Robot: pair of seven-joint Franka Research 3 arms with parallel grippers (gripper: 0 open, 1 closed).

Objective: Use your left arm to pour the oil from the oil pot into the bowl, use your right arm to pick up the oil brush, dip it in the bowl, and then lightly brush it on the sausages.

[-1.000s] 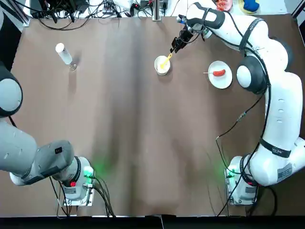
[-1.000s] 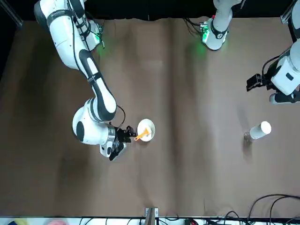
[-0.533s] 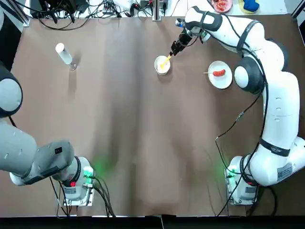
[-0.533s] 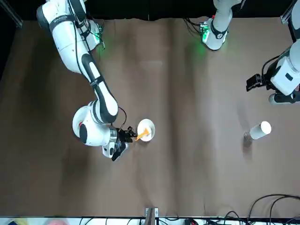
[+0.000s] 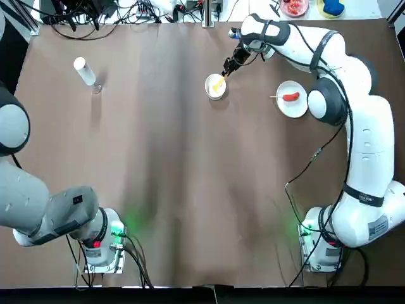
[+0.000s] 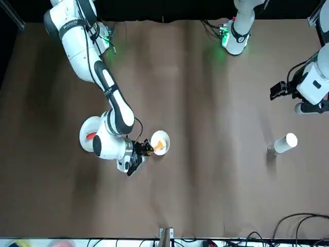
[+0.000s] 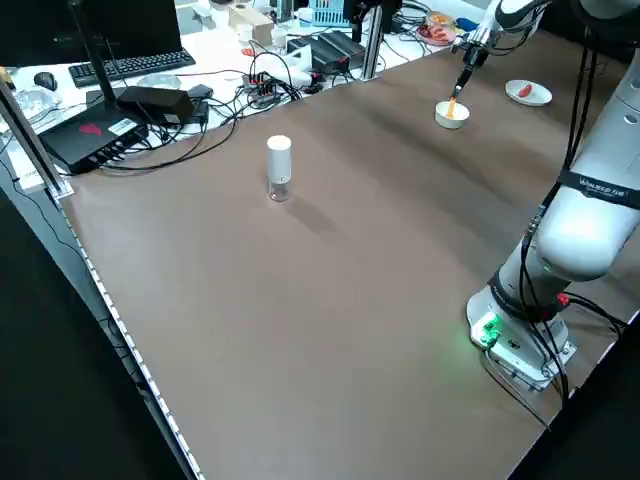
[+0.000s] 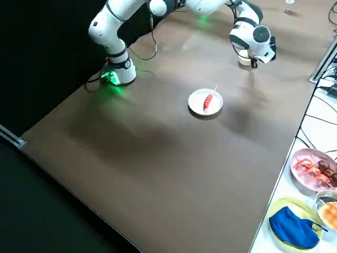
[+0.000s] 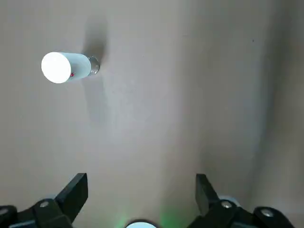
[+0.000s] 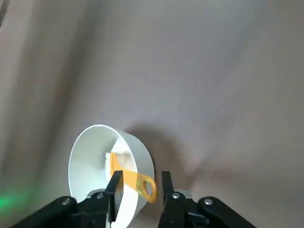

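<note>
The white bowl [image 5: 216,87] [image 10: 95,156] stands at the far middle of the table. The yellow-orange oil brush [image 5: 219,80] [image 10: 135,180] leans in it, bristles down inside. My right gripper [image 5: 228,66] [image 6: 140,149] [image 10: 140,187] is closing around the handle's end, just beyond the bowl's rim. The red sausage [image 5: 290,97] [image 8: 208,100] lies on its skewer on a white plate [image 5: 294,109] to the right of the bowl. The oil pot [image 5: 83,71] [image 9: 66,67] stands upright at the far left. My left gripper [image 9: 140,190] [image 6: 280,90] hangs open, well clear of the pot.
Cables and electronics [image 5: 95,12] line the table's far edge. A keyboard [image 7: 130,65] lies beyond the left side. Dishes of food [image 8: 315,166] and a blue cloth [image 8: 292,226] sit on a white surface past the far edge.
My right gripper has shifted left and closer to the bowl, tipping the brush more steeply while its bristles stay inside. The left arm and the oil pot have not moved.
</note>
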